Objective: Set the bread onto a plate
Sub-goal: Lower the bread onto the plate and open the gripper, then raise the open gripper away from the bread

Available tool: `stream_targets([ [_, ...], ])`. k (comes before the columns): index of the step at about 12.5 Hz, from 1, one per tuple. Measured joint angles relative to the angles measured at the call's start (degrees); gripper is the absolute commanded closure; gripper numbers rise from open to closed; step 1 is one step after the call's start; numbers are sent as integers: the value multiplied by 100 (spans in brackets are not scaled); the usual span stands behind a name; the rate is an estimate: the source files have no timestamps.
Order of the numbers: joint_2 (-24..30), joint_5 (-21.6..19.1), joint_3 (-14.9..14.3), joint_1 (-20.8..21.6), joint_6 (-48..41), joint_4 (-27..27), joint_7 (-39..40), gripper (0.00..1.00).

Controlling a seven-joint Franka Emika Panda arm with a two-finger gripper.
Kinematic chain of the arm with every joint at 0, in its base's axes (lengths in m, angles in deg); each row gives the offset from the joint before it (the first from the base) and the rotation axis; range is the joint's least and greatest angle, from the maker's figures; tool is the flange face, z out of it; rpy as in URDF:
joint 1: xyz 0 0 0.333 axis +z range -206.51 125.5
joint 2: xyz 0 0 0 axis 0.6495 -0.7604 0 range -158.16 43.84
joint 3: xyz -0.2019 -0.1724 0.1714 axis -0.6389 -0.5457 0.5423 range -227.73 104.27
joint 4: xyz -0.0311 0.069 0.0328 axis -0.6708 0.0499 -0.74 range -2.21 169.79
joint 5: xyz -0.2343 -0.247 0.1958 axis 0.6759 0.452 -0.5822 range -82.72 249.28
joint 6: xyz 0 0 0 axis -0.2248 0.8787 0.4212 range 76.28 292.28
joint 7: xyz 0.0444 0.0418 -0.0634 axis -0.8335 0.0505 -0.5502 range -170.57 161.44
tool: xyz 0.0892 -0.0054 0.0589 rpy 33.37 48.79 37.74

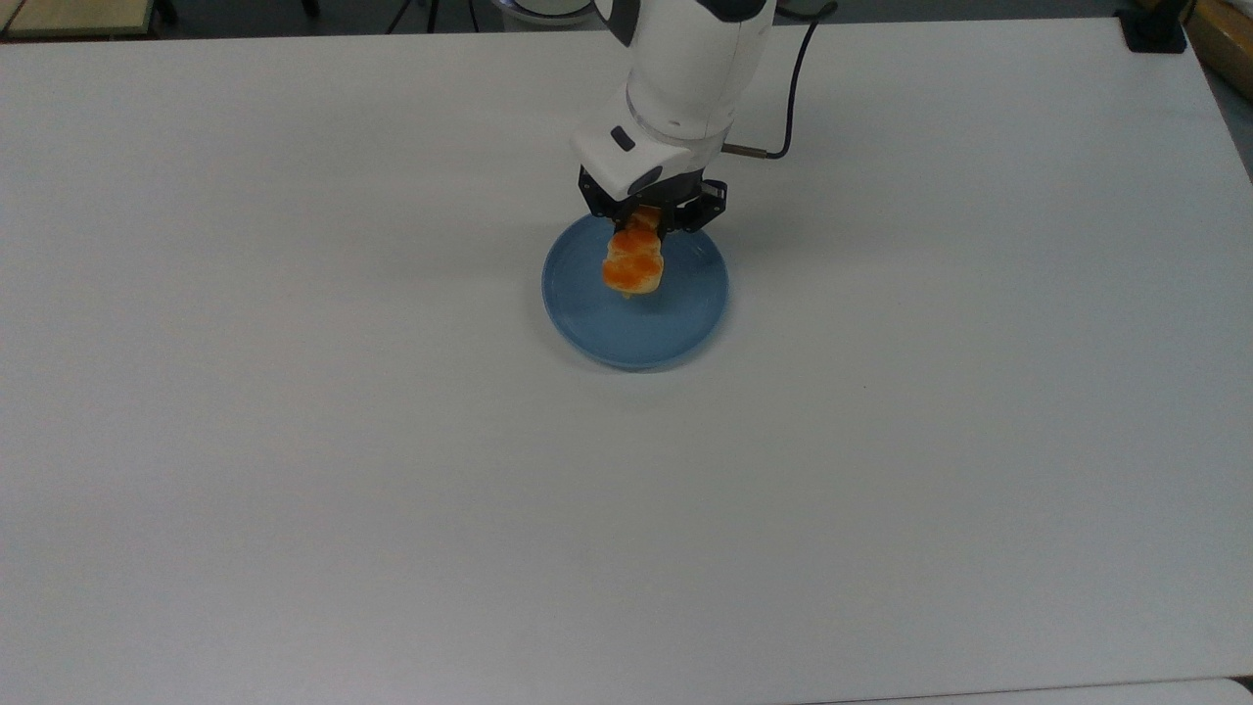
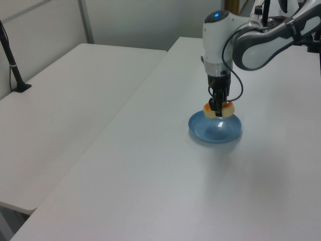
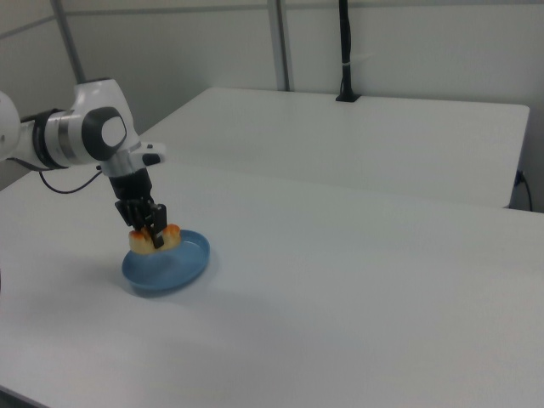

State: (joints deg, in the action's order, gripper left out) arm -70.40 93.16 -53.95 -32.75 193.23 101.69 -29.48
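gripper (image 1: 646, 227) clamps bread (image 1: 632, 264) (over plate (image 1: 597, 338)) – table (image 1: 294, 441)

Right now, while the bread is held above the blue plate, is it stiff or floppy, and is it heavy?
The bread probably is stiff: the gripper holds it near the middle, and the free ends stick out without drooping. It seems light, as it hangs level over the plate from this middle grip. Its glazed top may be slippery.

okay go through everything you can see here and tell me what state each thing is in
Bread: held in the tool, over the plate; contact with the plate can't be judged.
Tool: shut on the bread, low above the plate.
Plate: flat on the table, right way up, nothing lying loose in it.
Table: bare white top.
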Motion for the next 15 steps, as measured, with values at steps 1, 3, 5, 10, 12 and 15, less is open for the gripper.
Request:
stream_targets([
  [1,-72,59,0,8,70,38,-27,39],
  [3,-335,377,0,12,259,50,-291,17],
  [5,-647,742,1,76,522,49,-813,0],
  [10,-732,851,-1,147,589,-25,-1186,0],
  [12,-589,851,-13,101,454,-247,-1197,0],
  [15,-115,155,-19,-173,-363,-725,-404,0],
])
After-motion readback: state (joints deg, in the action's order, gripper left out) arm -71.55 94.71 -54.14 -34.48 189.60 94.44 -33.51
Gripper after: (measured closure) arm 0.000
